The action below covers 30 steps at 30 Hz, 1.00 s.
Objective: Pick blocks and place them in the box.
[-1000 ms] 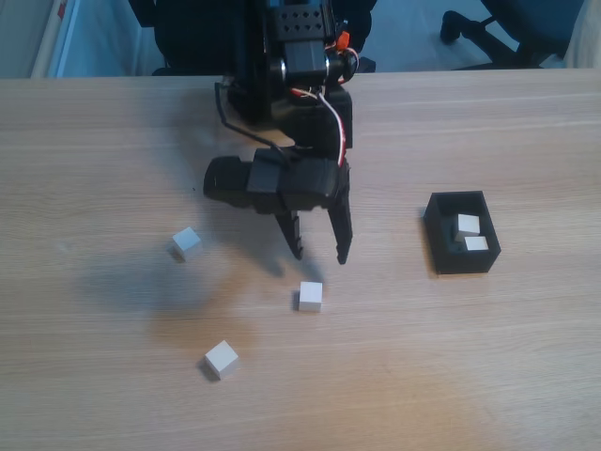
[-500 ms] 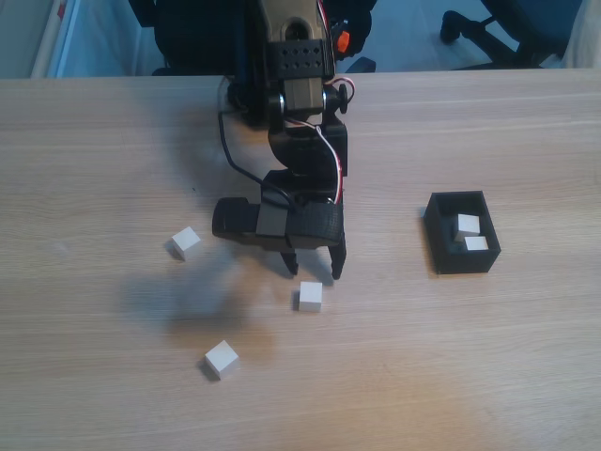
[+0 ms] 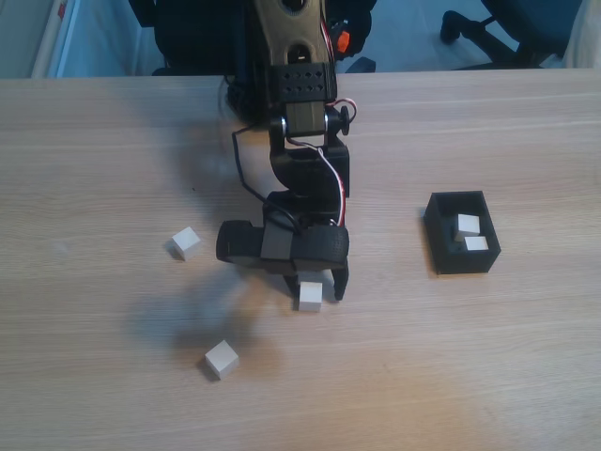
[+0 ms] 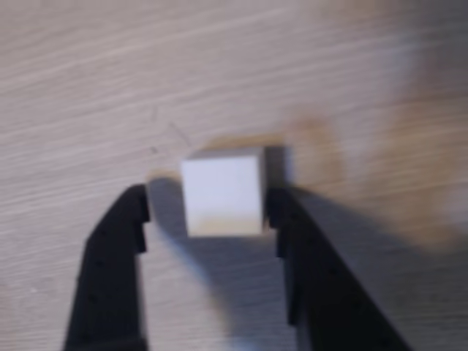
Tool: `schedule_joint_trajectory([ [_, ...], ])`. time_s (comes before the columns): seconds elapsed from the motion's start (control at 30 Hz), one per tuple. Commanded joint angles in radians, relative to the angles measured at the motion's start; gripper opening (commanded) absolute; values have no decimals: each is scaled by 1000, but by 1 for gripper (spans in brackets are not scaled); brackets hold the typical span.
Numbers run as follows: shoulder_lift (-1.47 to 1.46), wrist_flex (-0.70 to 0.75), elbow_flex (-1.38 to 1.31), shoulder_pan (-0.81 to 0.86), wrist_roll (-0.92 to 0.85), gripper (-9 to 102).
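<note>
At frame centre, the gripper (image 4: 208, 208) stands open around a cube (image 4: 221, 191), likely light, rigid, best pinched on flat sides.

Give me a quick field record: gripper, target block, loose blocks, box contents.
gripper: gripper open, low over the table, fingers either side of a block
target block: white block between the fingers, a gap on its left side in the wrist view
loose blocks: block at left, block nearer the bottom edge, fixed view
box: black box at right, two white blocks inside
</note>
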Motion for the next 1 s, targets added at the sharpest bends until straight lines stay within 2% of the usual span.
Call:
schedule_joint_trajectory([
  [0.0,-8,-26,-51,18,-12,16],
  [0.07,-12,-29,-52,23,-14,13],
  [0.13,-14,-26,-52,25,-20,6],
  [0.27,-3,-8,-52,25,-34,0],
  [0.4,35,20,-49,12,-35,0],
  [0.6,196,160,-38,-61,-3,0],
  [0.77,353,290,-25,-186,31,0],
  [0.97,431,370,-54,-364,52,0],
])
